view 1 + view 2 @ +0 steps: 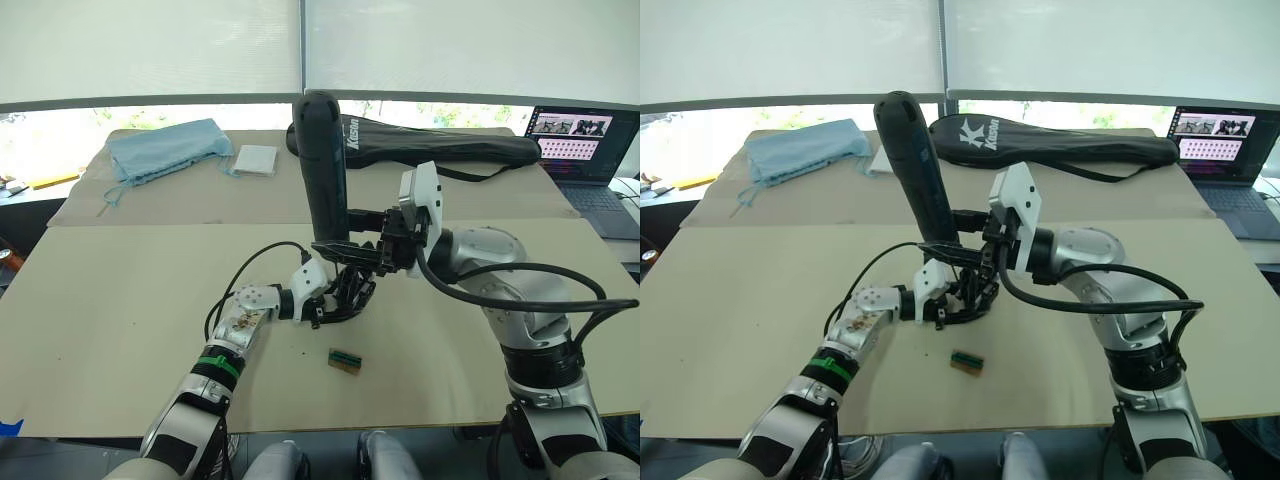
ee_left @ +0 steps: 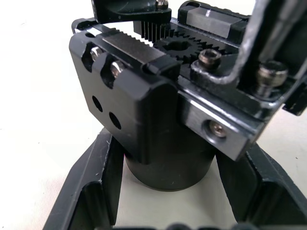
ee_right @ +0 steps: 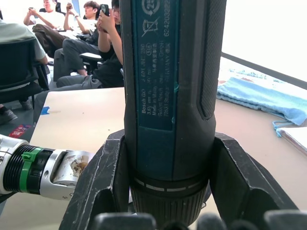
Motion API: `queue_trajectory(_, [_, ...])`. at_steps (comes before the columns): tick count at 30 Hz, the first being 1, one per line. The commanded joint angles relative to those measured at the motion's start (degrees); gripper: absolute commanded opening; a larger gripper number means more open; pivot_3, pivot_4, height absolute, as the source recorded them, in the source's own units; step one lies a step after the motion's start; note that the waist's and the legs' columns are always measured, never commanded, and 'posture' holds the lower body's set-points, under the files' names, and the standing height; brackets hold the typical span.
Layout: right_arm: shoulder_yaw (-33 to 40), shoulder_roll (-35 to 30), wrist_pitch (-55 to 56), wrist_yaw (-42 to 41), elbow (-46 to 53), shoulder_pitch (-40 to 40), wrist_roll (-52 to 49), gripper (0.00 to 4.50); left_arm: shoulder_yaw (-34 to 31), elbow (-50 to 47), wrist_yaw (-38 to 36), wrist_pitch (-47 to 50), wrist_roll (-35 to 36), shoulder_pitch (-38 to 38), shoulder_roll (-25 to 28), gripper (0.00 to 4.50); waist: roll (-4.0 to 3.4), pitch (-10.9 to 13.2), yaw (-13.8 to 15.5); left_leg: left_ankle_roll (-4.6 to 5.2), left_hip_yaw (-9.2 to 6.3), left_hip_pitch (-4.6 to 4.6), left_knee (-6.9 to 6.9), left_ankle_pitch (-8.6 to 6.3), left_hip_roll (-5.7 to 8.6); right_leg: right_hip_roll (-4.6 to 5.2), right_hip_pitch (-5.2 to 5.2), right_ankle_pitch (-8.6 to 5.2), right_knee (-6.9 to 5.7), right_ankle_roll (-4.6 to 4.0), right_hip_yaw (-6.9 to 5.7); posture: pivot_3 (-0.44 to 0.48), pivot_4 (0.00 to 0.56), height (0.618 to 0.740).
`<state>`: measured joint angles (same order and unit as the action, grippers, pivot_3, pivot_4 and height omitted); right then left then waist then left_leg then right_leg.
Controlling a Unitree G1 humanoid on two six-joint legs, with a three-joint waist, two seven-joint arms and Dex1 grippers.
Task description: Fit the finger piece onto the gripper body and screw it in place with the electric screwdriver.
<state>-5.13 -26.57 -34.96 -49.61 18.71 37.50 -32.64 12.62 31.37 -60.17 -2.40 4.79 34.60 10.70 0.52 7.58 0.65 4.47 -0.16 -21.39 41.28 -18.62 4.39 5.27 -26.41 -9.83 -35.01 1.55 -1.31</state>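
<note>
The counter (image 1: pixel 120 300) is a wide beige surface. On its far side lie a long black racket bag (image 1: pixel 440 148) with a white logo, a light blue cloth (image 1: pixel 165 150) to the left and a small white pad (image 1: pixel 256 160) next to the cloth. A laptop (image 1: pixel 590 150) stands open at the far right.

The electric screwdriver (image 1: pixel 325 170) is a thick black cylinder with a rounded top. Its long axis is almost upright, the top leaning a little to the far side, and the tip points down at the gripper body. The right tool (image 1: pixel 345 250) is clenched around its lower part; in the right wrist view the two black fingers (image 3: pixel 103 182) press on both sides of the barrel. The bit and the tip are hidden behind the fingers and the parts under them.

The gripper body (image 2: pixel 144 105) is a black blocky mechanism near the middle of the counter, directly under the screwdriver. The left tool (image 1: pixel 335 305) is grasping it from the left, its fingers at both sides of the round motor end. The left wrist view shows a toothed rack, a gear, silver screw heads and two empty holes on one face. I cannot make out the finger piece with certainty.

A small green-topped block (image 1: pixel 344 360) lies alone on the counter, just on the near side of the gripper body
</note>
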Motion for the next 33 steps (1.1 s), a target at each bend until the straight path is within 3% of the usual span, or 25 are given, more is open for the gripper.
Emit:
queue_trajectory(1, [-0.44, 0.23, 2.29, -0.11, 0.8, -0.47, 0.97, 1.9, -0.7, -3.59, -0.06, -1.05, 1.93, 1.31, -0.92, 2.28, 0.0, 0.0, 0.0, 0.0, 0.0, 0.0, 0.0, 0.0, 0.0, 0.0, 0.0, 0.0, 0.0, 0.0, 0.0, 0.0, 0.15, 0.736])
queue_trajectory(33, [-2.42, -0.73, 3.7, -1.47, 2.98, -4.48, 1.63, 1.9, -0.65, -3.02, 0.01, -1.53, 1.75, 1.38, -1.19, 2.28, 0.0, 0.0, 0.08, 0.0, -0.02, 0.02, 0.03, 0.0, 0.03, -0.05, 0.04, 0.0, 0.0, 0.0, -0.02, 0.0, 0.15, 0.736])
